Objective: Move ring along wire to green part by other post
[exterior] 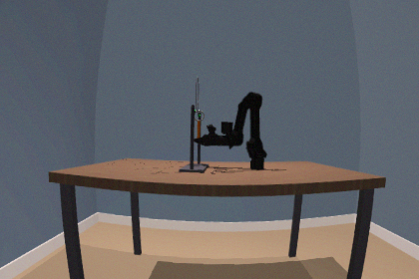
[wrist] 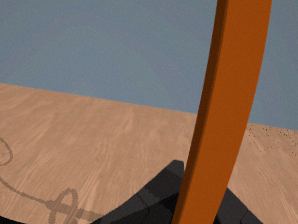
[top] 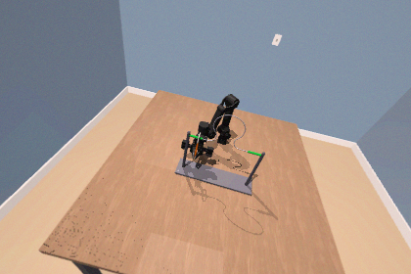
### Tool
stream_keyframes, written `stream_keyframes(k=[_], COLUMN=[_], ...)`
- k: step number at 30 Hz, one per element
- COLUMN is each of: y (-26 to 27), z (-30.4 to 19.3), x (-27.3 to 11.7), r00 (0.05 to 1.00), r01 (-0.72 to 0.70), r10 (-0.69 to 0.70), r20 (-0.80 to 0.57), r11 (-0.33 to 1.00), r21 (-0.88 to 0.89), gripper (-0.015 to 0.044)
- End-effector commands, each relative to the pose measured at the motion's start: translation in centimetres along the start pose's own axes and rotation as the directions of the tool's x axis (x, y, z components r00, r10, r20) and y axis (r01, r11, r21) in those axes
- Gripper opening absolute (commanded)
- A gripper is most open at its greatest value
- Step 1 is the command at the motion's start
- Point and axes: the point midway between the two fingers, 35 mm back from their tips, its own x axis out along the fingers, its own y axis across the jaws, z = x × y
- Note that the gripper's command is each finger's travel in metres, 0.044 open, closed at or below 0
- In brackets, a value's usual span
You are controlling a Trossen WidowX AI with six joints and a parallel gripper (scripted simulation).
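This looks like a bare test room or small lab, though nothing marks it for certain. A black jointed robot arm (top: 230, 103) (exterior: 255, 129) stands on a wooden tabletop (top: 122, 200) (exterior: 299, 175) (wrist: 100, 130), beside a wire stand (top: 215, 178) (exterior: 193, 139). Plain blue walls (top: 205, 23) (exterior: 224, 29) (wrist: 100, 45) with white skirting (top: 333, 138) (exterior: 219, 222) meet a pale floor (top: 29, 219) (exterior: 200, 243); in the top view, a white wall plate (top: 277, 39) sits toward one o'clock.

The wire (top: 245, 128) (exterior: 198, 93) spans between two posts (top: 186, 150) (exterior: 193, 137) on the base (top: 225, 180) (exterior: 186, 169) atop the table (top: 161, 209) (exterior: 299, 175).
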Motion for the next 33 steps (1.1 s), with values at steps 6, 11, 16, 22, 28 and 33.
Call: stream_keyframes(k=[6,11,16,22,28,33], y=[0.7,1.2,1.7,2.4,3.1,3.9], z=[0.1,0.1,0.1,0.1,0.1,0.1], x=[0.0,0.0,0.0,0.1,0.1,0.1], r00=[1.000,1.000,1.000,1.000,1.000,1.000], r01=[0.004,0.004,0.003,0.003,0.003,0.003], r10=[-0.004,-0.004,-0.003,-0.003,-0.003,-0.003], r20=[0.001,0.001,0.001,0.000,0.000,0.000], r11=[1.000,1.000,1.000,1.000,1.000,0.999], r21=[0.002,0.002,0.004,0.008,0.020,0.039], gripper=[-0.0150,-0.0150,-0.0150,-0.0150,-0.0150,-0.0150])
